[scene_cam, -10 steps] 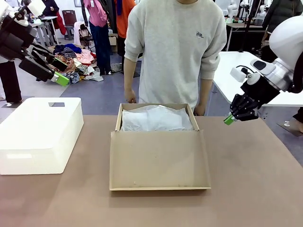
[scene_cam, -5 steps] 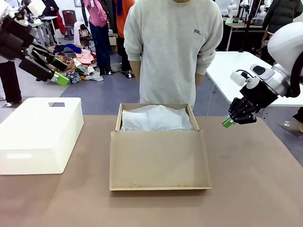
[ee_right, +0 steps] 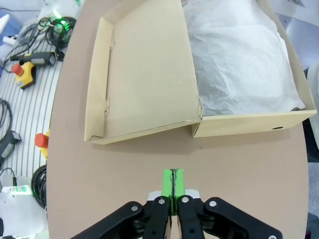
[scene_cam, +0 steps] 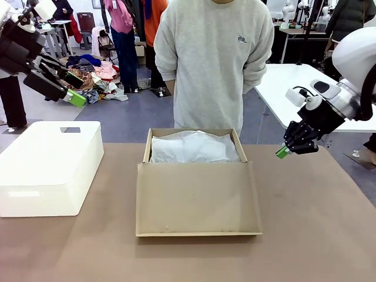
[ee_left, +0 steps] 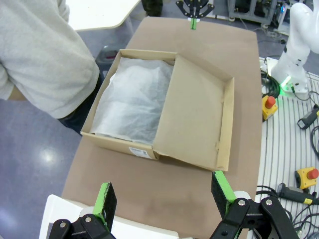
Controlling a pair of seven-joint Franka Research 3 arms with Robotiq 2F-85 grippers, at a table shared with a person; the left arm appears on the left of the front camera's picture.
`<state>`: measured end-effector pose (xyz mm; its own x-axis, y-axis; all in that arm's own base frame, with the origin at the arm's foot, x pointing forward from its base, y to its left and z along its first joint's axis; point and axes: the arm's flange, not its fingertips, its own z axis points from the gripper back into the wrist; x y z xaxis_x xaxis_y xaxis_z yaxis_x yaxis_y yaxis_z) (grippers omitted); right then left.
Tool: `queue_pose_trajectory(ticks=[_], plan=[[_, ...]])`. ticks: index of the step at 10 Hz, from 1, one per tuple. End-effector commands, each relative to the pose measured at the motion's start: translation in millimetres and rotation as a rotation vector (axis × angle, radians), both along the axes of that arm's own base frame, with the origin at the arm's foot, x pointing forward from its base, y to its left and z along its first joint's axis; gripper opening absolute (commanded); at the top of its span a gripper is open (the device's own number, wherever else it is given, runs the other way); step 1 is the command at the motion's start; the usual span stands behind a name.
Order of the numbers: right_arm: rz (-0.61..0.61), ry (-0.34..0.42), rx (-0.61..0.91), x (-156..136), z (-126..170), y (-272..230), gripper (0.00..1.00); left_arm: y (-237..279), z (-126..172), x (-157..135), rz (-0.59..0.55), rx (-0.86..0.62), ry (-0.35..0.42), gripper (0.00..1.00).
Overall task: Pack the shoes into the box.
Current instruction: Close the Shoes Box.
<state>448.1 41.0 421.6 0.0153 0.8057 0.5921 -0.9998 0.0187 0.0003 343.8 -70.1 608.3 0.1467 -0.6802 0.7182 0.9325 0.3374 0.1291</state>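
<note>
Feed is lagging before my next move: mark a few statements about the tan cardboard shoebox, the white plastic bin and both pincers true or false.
The tan cardboard shoebox lies open, flap lid flat on the table. True.
It is lined with white tissue paper. True.
The right pincer is open. False: shut, green pads together.
The left pincer grips a shoe. False: open and empty.
The white plastic bin stands on the robot's right. False: its left.

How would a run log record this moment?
box: lid open, tissue paper inside | left end effector: open, empty | right end effector: shut, empty, beside box
</note>
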Motion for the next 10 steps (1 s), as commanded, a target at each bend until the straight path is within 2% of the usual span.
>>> queue_pose_trajectory(ticks=[1, 6, 10], plan=[[0.003, 0.01, 0.021, 2, -13, -3, 0.0, 0, 0, 0, -0.016, -0.013, -0.005, 1.0], [0.034, -0.045, 0.135, -1, -59, -8, 0.0, 0, 0, 0, -0.016, -0.013, -0.005, 1.0], [0.074, 0.028, 0.172, 3, -95, -4, 0.0, 0, 0, 0, -0.016, -0.013, -0.005, 1.0]])
